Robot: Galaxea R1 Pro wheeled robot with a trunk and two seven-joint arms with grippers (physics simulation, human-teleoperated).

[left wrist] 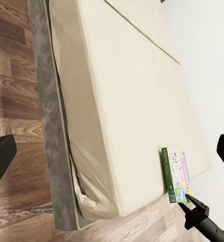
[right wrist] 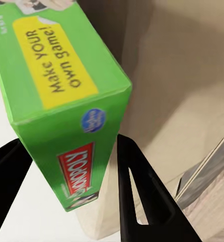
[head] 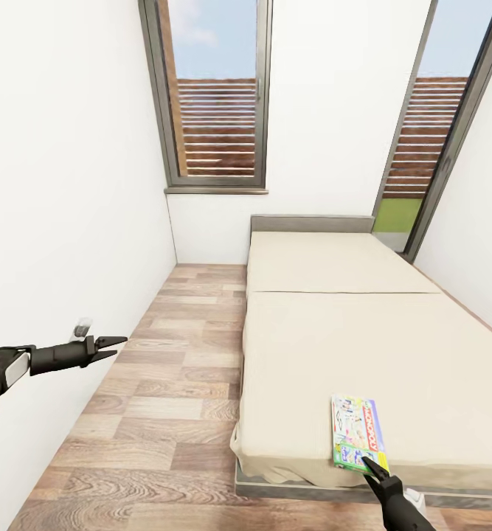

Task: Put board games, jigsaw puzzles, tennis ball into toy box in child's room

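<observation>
Right pincer is at the near edge of the bed, gripping the near short end of the Monopoly box. The right wrist view gives the close look: the green end face with the red logo sits in the gap between the 2 black fingers, 1 finger on either side. The jaws are against both sides of the box end, so this pincer is gripping it.

The box is held raised off the beige mattress, directly ahead of the pincer and running away from it toward the headboard, its near end right at the bed's edge.

Left pincer hangs out over the wood floor, well apart from the bed and box, fingers parted and holding nothing. From its wrist view you can see the box and the right pincer at its end.

Step in hand, by my reading: picking up a board game off the bed, 1 of the 6 toys. Next call: keep hold of the box and carry it off to the toy box.
</observation>
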